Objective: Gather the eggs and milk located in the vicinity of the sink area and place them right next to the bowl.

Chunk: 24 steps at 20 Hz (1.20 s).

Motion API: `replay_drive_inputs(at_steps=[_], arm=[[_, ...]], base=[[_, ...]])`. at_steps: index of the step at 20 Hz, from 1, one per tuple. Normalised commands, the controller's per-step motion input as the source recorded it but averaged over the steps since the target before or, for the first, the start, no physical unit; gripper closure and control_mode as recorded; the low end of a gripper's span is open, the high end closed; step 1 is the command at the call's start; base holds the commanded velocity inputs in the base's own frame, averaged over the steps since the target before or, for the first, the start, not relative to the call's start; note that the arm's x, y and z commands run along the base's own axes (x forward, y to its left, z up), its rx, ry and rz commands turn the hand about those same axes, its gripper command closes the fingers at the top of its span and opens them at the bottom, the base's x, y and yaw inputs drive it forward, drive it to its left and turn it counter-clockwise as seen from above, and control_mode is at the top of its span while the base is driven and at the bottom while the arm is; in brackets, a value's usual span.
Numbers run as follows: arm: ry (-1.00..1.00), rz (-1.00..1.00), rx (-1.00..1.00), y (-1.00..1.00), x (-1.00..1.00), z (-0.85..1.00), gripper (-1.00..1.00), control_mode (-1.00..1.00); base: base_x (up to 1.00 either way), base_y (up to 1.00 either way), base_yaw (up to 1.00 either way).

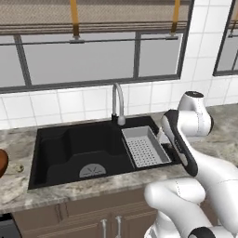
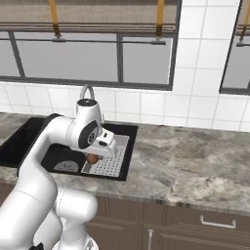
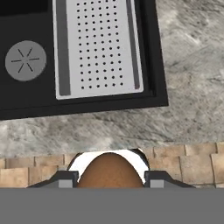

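With the small brown oval egg [image 3: 110,169] pinched between its two dark fingers [image 3: 65,179], the white arm's gripper [image 2: 93,159] hangs above the front edge of the black double-basin sink [image 1: 69,148]. The fingers are closed most of the way, snug on the egg's sides, so the grip looks secure. In the hand view the egg sits at 6 o'clock, the grey perforated tray insert [image 3: 97,46] at 12 o'clock and the round drain cover [image 3: 25,60] out at 10 o'clock. From the right base view the egg shows just under the hand, over the near rim of the tray.

So the step in hand is the carry: the egg is picked up and lifted, not yet delivered. The glossy brown wooden bowl [image 1: 2,162] peeks in at 9 o'clock of the left base view, on the grey marbled tabletop [image 1: 83,188], well apart from the gripper and across the sink. My read is that the next move calls for a long swing leftward over the basins, or a drive of the base, then a gentle set-down just beside the bowl. The milk carton is still to fetch; I cannot place it from here.
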Motion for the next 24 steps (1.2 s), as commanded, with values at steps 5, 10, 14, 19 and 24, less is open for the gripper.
replay_drive_inputs(at_steps=[5,10,14,19,24], arm=[[0.00,0.00,0.00,0.00,0.00,0.00,1.00,1.00],[0.00,0.00,0.00,0.00,0.00,0.00,1.00,1.00],[0.00,0.00,0.00,0.00,0.00,0.00,1.00,1.00],[0.00,0.00,0.00,0.00,0.00,0.00,1.00,1.00],[0.00,0.00,0.00,0.00,0.00,0.00,1.00,1.00]], base=[[-0.06,1.00,0.06],[0.00,1.00,0.06],[0.05,1.00,0.01],[0.33,0.75,0.00],[0.50,0.31,0.00]])
